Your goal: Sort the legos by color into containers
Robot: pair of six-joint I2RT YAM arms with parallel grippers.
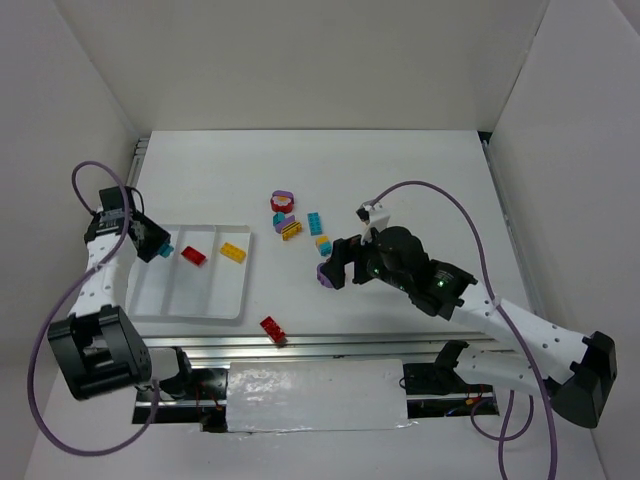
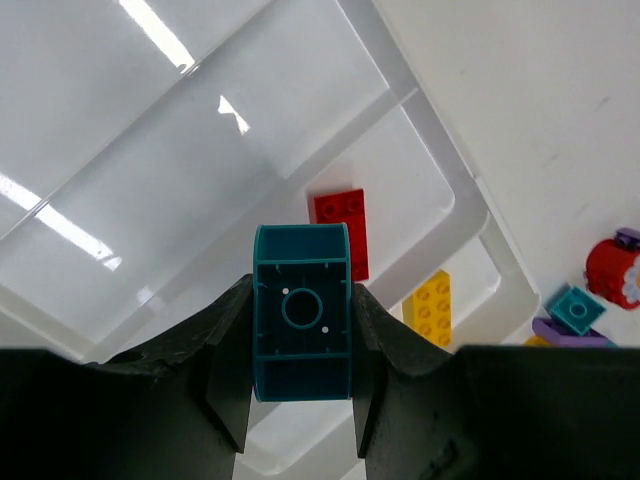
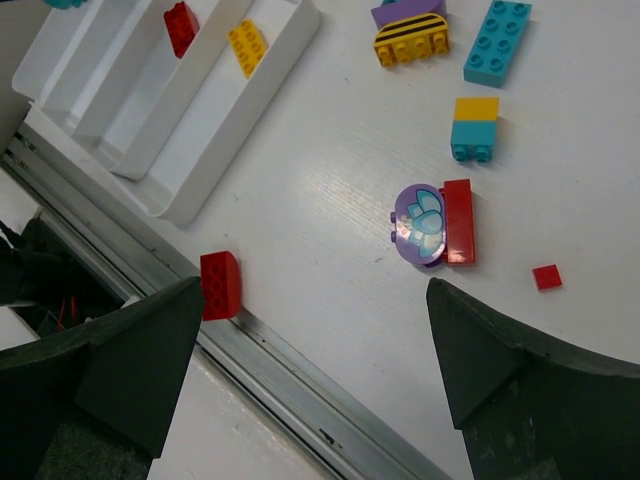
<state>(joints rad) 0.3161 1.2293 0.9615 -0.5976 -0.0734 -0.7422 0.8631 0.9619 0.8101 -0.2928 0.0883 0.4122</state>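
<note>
Grasping teal brick [image 2: 301,310] in left claw [image 2: 300,355] above white tray [image 2: 470,190], red brick [image 2: 340,225] just beyond fingertips. Risks release too far forward, teal landing in red's compartment. Holding right claw [image 3: 310,300] wide, empty, over purple piece [image 3: 420,226].

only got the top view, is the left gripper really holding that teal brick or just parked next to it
Observer: Holding it. The left wrist view shows the teal brick clamped in the left gripper, hollow underside toward the camera.
Operator: what's under the right arm, it blocks my view
Observer: A purple piece touching a red brick, with a small red tile lying apart from them.
Operator: right jaws open
Observer: Yes. The right gripper has its fingers wide apart above that pair, with nothing held.
</note>
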